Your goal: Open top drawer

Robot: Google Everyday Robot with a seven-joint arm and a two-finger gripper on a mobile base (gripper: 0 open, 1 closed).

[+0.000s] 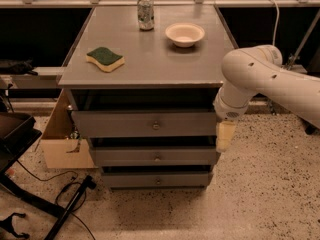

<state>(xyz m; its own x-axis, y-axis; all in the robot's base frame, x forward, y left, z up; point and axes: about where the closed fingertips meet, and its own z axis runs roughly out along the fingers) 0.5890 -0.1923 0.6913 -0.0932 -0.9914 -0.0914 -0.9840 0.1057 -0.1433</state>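
Note:
The top drawer (125,124) is the widest grey front just under the grey tabletop (150,64), with a small round metal knob (156,126) at its centre and a dark gap above it. Two shorter grey drawers (155,157) sit below. My gripper (225,136), pale yellow, hangs pointing down from the white arm (260,79) at the right end of the top drawer's front, level with it and to the right of the knob. It holds nothing that I can see.
On the tabletop stand a drink can (145,12), a white bowl (185,34) and a green-and-yellow sponge (104,58). A cardboard box (60,146) sits left of the cabinet. Black cables (70,196) and a dark chair (15,134) lie at the lower left.

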